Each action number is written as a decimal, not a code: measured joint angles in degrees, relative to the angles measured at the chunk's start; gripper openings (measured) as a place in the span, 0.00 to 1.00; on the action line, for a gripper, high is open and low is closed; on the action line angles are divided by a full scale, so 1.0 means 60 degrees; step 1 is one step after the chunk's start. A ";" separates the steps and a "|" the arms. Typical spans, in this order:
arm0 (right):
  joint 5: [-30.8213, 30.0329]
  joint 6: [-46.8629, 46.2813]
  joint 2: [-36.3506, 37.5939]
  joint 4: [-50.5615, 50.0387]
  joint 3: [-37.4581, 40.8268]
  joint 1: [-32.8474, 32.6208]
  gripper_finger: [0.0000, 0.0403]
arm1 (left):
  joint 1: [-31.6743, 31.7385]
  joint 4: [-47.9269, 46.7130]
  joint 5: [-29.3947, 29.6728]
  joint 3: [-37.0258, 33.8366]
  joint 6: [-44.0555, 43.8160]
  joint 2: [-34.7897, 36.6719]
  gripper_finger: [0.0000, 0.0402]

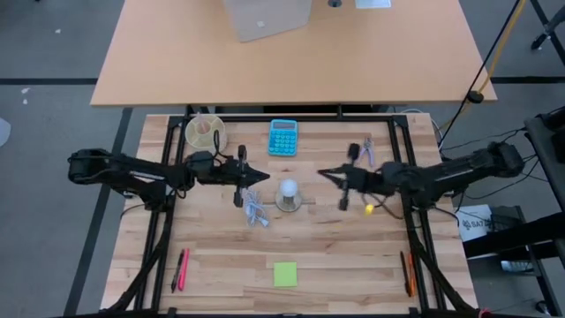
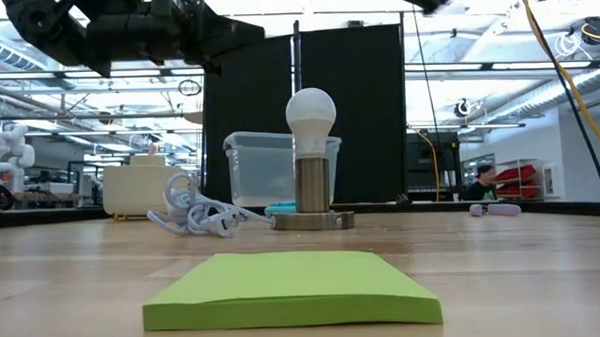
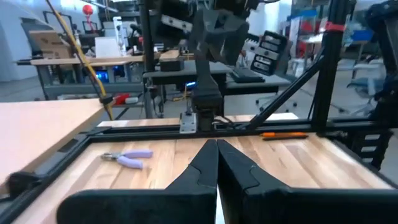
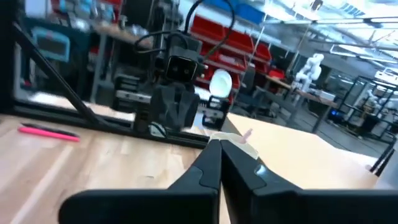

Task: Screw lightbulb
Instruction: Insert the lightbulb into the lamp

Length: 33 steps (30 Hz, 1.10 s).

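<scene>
A white lightbulb (image 1: 288, 187) stands upright in its metal socket (image 1: 289, 202) at the table's (image 1: 335, 265) centre. The left gripper (image 1: 262, 176), at the bulb's nine o'clock, and the right gripper (image 1: 323, 173), at three o'clock, hover clear of it, fingers closed together, holding nothing.

The table (image 1: 335, 256) is pale wood planks with a smooth matt grain. The lightbulb (image 2: 310, 113) has a frosted white globe and sits in a brushed metal socket (image 2: 313, 193). A clear plastic tub (image 2: 255, 168) stands behind; the green notepad (image 2: 292, 287) is matt paper.
</scene>
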<state>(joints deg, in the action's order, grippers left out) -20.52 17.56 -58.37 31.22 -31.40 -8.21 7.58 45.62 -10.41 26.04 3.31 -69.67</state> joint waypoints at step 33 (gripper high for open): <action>-0.0621 -0.2681 -0.2479 0.4931 0.3086 0.0000 0.00 | -0.0451 0.1260 0.1318 -0.2182 -0.0473 0.0051 0.00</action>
<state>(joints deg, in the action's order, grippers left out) -24.25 1.48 -73.24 60.81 -12.89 -8.21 4.87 53.18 -2.51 12.95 0.47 -69.37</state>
